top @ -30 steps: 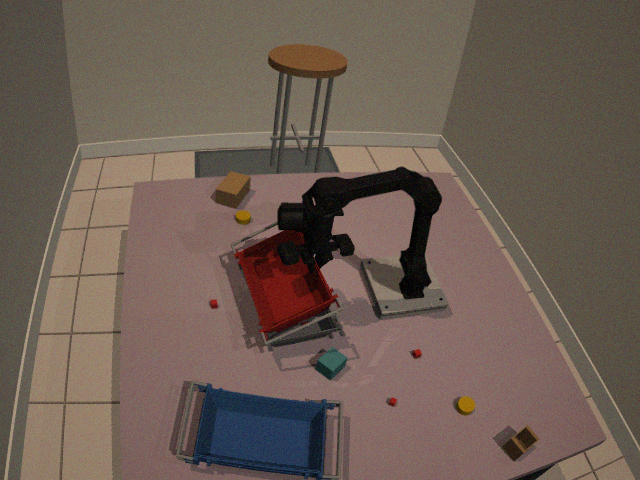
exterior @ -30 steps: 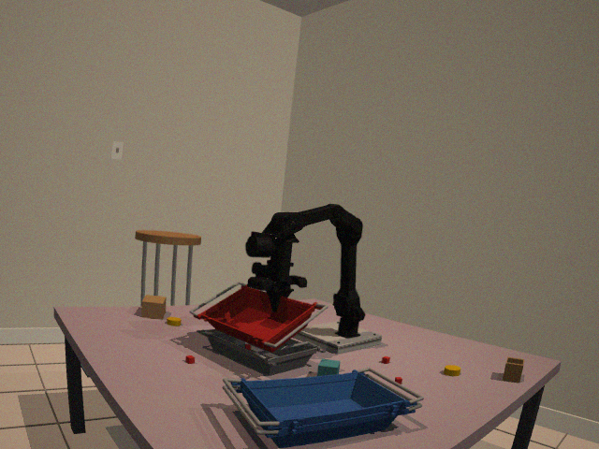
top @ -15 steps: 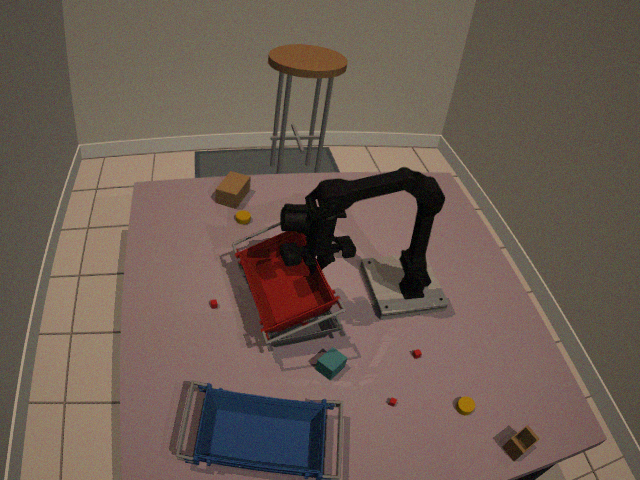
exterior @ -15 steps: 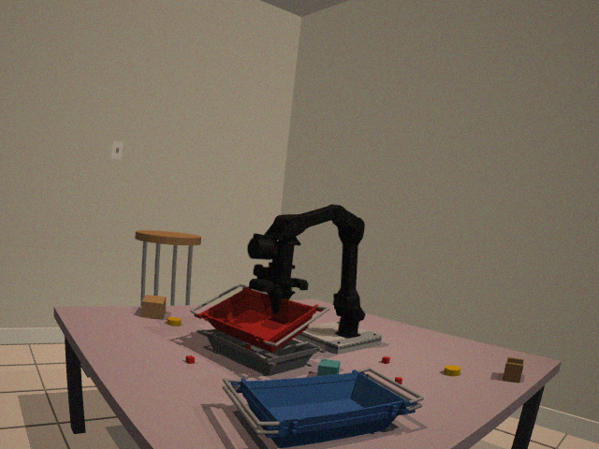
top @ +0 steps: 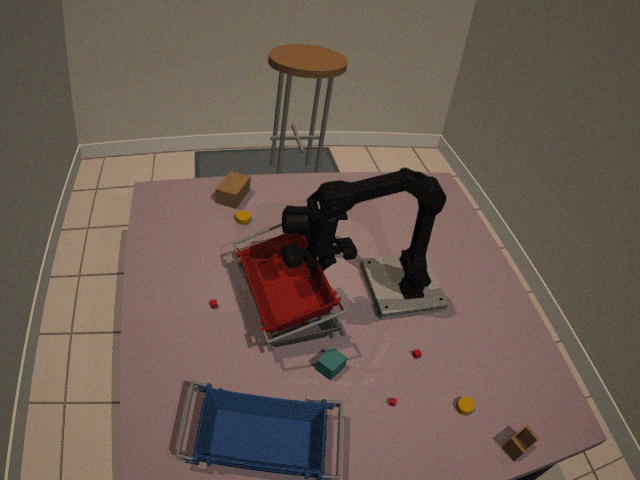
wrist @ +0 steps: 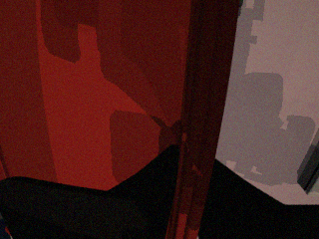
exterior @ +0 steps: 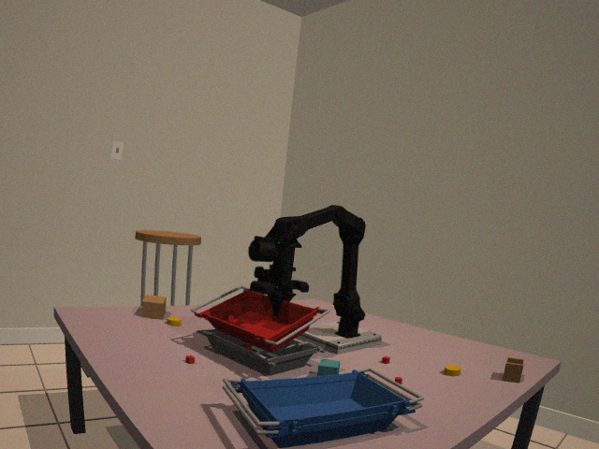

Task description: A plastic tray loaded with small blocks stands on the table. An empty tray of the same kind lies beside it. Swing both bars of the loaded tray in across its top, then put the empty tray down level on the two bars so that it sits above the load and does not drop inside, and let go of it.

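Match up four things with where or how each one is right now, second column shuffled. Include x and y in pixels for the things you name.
1. red tray point(top: 289, 302) point(exterior: 258, 325) point(wrist: 75, 124)
2. grey tray point(top: 302, 335) point(exterior: 241, 355)
3. teal block point(top: 331, 363) point(exterior: 328, 368)
4. gripper point(top: 314, 267) point(exterior: 276, 313)

A. on the table between the grey and blue trays point(top: 263, 431) point(exterior: 314, 408)
B. underneath another tray
C. tilted, with one wall gripped
D. shut on a tray wall

Pairs: 1-C, 2-B, 3-A, 4-D

Open space above the blue tray point(top: 261, 436) point(exterior: 324, 408), with bars swung outward at both ends.
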